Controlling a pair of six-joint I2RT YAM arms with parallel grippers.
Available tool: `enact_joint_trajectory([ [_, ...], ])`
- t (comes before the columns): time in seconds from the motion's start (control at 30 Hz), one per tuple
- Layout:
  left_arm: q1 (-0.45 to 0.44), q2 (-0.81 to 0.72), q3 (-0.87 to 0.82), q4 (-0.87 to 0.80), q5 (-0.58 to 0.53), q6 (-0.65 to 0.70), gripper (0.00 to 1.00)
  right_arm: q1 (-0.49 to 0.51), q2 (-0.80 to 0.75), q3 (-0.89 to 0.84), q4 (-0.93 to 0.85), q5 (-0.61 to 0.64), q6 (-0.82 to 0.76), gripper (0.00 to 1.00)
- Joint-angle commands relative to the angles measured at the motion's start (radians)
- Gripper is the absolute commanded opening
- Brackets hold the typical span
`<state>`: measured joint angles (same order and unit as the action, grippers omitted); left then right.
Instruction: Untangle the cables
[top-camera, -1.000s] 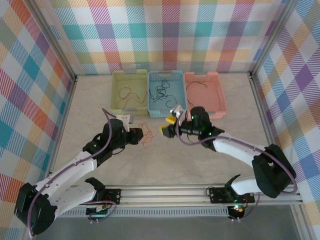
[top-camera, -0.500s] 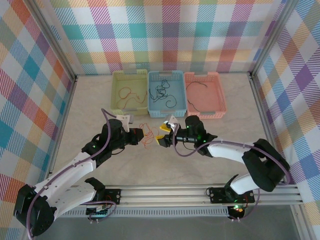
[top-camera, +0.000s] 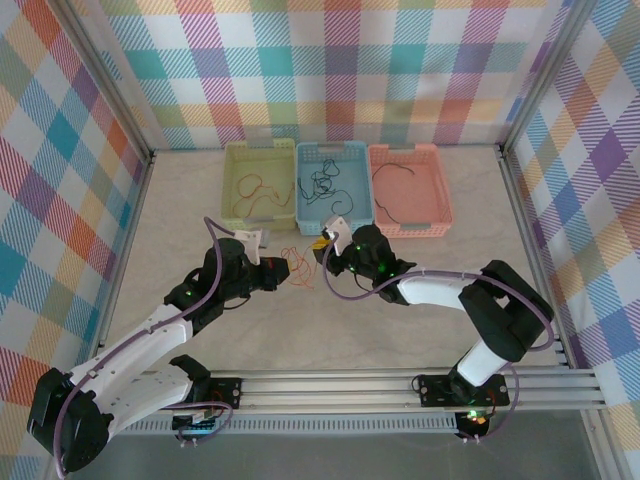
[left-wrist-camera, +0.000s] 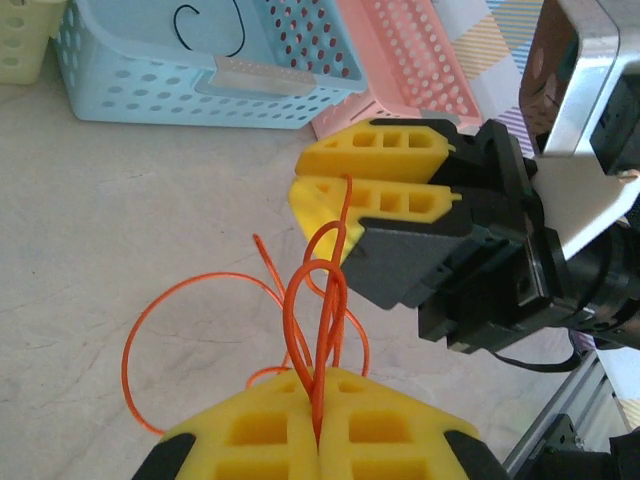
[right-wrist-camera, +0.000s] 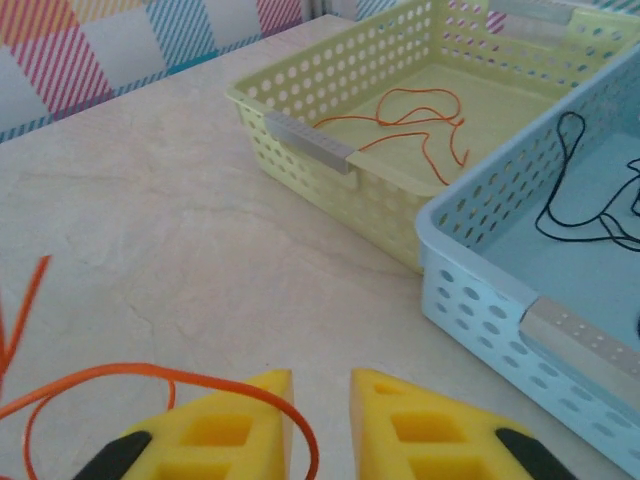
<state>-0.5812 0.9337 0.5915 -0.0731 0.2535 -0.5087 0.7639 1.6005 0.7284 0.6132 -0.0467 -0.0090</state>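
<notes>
A small loose tangle of orange cables hangs in the air between my two grippers. My left gripper is shut on several looped orange strands, pinched between its yellow pads. My right gripper faces it from the right, tips almost touching the tangle. Its yellow jaws stand a narrow gap apart. One orange strand crosses the left pad and drops into that gap. My right gripper is not clamped on it.
Three baskets stand in a row at the back: a yellow-green basket holding an orange cable, a blue basket with black cables, and a pink basket with a dark cable. Bare table lies left and right of the arms.
My right gripper has come down a little beside the orange tangle, and its jaws have narrowed from wide open. The left gripper has kept its hold in place.
</notes>
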Motion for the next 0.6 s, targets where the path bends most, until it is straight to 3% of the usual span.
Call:
enact_joint_trajectory([
  [0.0,-0.008,-0.008,-0.017,0.046,0.042,-0.005,0.00,0.005,0.009,0.019,0.070,0.064,0.002,0.19],
  [0.17,-0.008,0.007,-0.008,0.025,0.044,-0.005,0.00,0.005,-0.037,-0.026,0.114,0.160,-0.003,0.09],
  [0.33,-0.008,0.009,0.009,-0.164,-0.097,-0.012,0.32,0.002,-0.161,-0.104,0.146,0.225,-0.082,0.02],
  [0.5,-0.008,-0.051,-0.001,-0.297,-0.205,-0.032,0.41,-0.017,-0.262,-0.158,0.175,0.274,-0.082,0.00],
  [0.57,-0.008,-0.098,-0.013,-0.292,-0.216,-0.041,0.49,-0.028,-0.289,-0.159,0.152,0.198,-0.082,0.00],
])
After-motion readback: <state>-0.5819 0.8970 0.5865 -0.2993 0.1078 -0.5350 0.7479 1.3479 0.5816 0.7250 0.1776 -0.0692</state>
